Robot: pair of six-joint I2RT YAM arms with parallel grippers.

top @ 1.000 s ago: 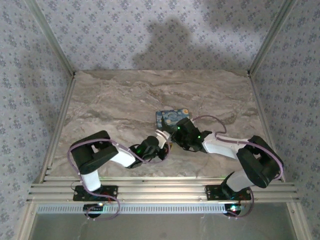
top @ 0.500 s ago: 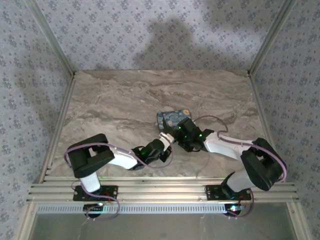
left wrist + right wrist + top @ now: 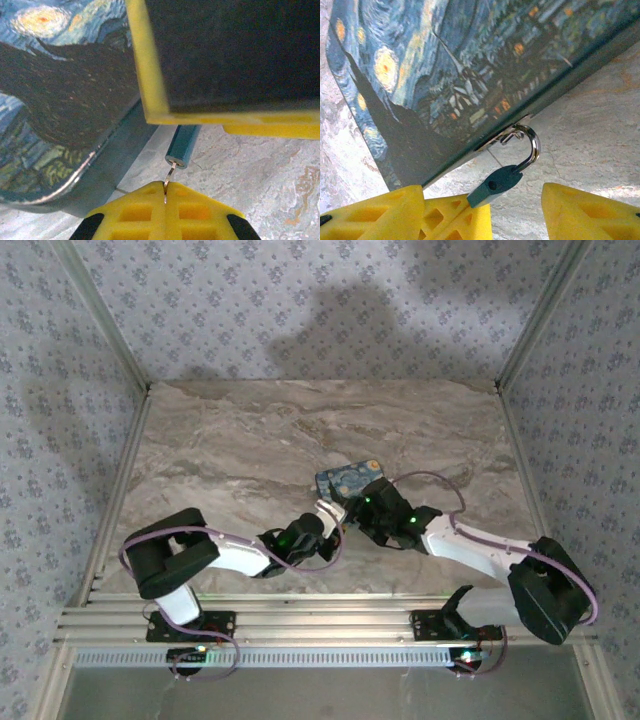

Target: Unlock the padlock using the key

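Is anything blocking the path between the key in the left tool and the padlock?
Nothing visible does. The key, pinched in the shut left tool, reaches straight to the end face of the padlock. A finger of the open right tool hangs above them, off that line.

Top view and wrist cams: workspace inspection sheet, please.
Surface: marble-look tabletop.
Job's things: small teal padlock, silver shackle hooked through the clasp of a starry-night box; thin key reaches the padlock's lower end. Locked or not: cannot tell.
Clutter: nothing seen.
Grippers: left gripper shut on the key; right gripper open, a finger on either side of the padlock.
Cables: purple cables loop along both arms.
Surroundings: patterned walls; aluminium rails at the near edge.
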